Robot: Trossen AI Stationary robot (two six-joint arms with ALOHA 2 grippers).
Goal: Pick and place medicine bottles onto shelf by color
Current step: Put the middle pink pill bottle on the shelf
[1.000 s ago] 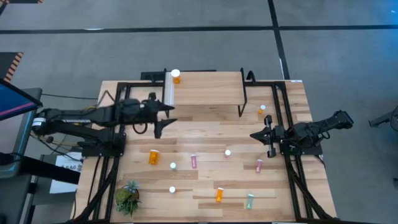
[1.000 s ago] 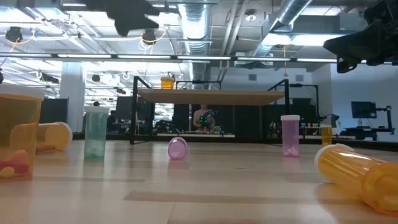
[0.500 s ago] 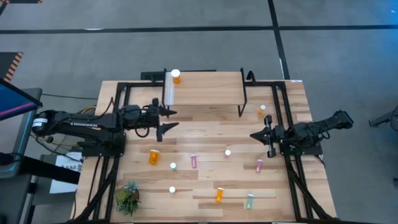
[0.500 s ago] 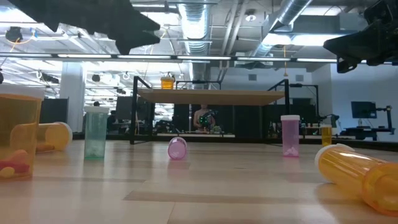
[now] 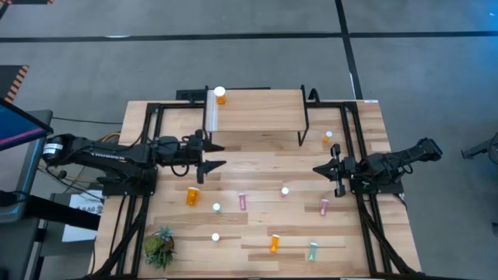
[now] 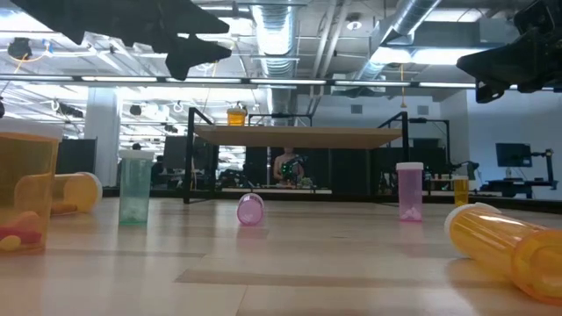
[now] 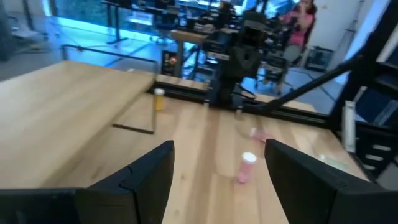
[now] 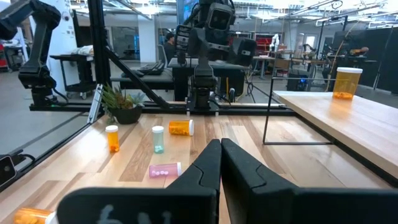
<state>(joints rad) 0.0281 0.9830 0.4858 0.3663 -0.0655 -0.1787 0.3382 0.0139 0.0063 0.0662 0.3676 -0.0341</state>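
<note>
**One orange bottle on the shelf, the rest scattered on the table**

A single orange bottle (image 5: 220,95) is seen upright on the shelf (image 5: 257,110), at its far left end beside the white strip. The other medicine bottles are spread over the tabletop (image 5: 257,167) nearer the camera: a large orange one (image 5: 192,195) lying at left, a pink one (image 5: 243,201) lying near the middle, another pink one (image 5: 324,207) toward the right, a small orange one (image 5: 274,243) and a pale green one (image 5: 313,250) at the near edge. The left gripper (image 5: 215,155) is held above the table just near of the shelf's left end, its jaws spread and empty. The right gripper (image 5: 317,170) is parked at the right, its fingers pressed together on nothing. A potted plant (image 5: 159,247) is placed at the near left corner.
</note>
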